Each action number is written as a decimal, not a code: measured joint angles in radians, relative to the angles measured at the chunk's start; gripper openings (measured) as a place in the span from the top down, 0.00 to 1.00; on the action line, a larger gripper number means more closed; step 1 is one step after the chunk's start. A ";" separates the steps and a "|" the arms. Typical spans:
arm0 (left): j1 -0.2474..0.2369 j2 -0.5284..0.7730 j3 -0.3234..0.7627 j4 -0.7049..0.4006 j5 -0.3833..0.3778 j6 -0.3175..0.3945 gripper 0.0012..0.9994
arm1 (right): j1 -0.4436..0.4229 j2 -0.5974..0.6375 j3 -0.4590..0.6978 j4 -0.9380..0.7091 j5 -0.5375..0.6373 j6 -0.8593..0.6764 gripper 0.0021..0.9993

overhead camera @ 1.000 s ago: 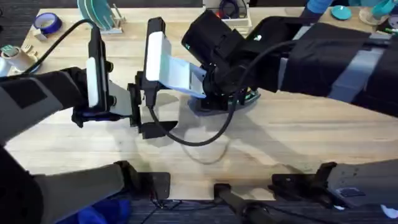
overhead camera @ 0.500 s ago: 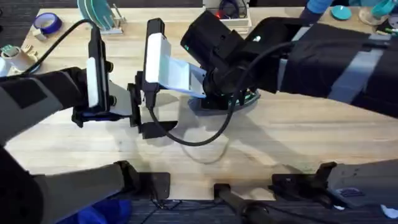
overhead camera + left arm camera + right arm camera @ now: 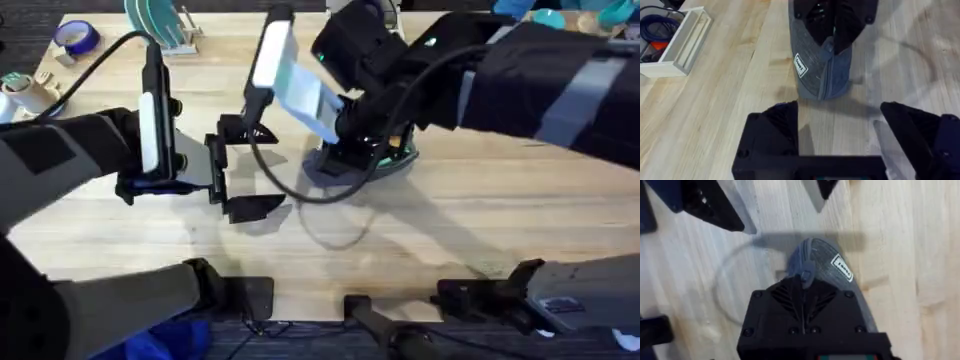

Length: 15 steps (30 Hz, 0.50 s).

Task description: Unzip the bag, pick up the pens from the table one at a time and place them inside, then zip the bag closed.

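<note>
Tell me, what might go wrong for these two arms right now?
The right gripper is shut on the bag near the zipper, while the left gripper hangs open just short of the bag's end, holding nothing. If the right arm pulls, the unanchored bag could slide along the table instead of the zipper moving. The two grippers are also close together, so they might bump.

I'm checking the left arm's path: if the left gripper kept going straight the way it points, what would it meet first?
Probably the bag: it lies directly ahead of the open left gripper with bare table between. The right gripper sits on the bag's far part. Depth is uncertain.
</note>
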 joint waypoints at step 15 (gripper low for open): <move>0.000 0.000 0.000 0.000 0.000 0.000 0.00 | -0.151 0.011 0.000 -0.054 -0.262 0.062 0.97</move>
